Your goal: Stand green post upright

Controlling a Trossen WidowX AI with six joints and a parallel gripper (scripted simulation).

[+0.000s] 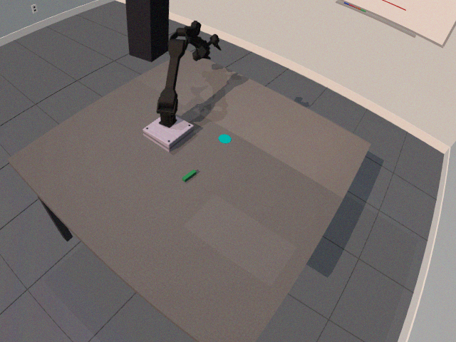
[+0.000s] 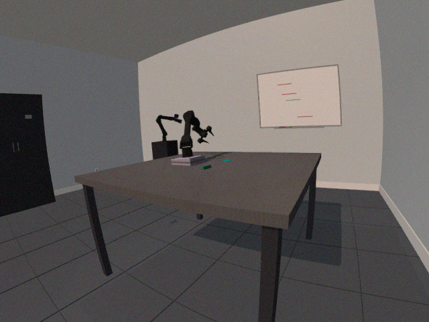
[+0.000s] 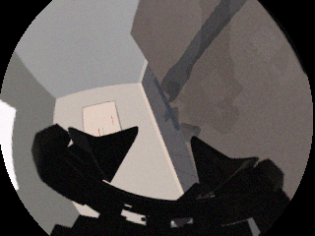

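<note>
The green post (image 1: 189, 175) (image 2: 206, 167) lies flat on the brown table (image 1: 239, 228) (image 2: 242, 187), in front of the arm's white base plate (image 1: 168, 133) (image 2: 188, 160). The cyan circle (image 1: 224, 138) (image 2: 226, 160) is a flat disc on the table, to the right of the base and apart from the post. My gripper (image 1: 214, 42) (image 2: 208, 135) (image 3: 164, 134) is open and empty. It is raised high above the table, far from both the post and the circle. The wrist view shows the two dark fingers, the wall and the table edge.
A dark cabinet (image 1: 147, 27) (image 2: 164, 149) stands behind the table near the arm. A whiteboard (image 2: 299, 96) hangs on the back wall. A second dark arm (image 2: 166, 123) stands on that cabinet.
</note>
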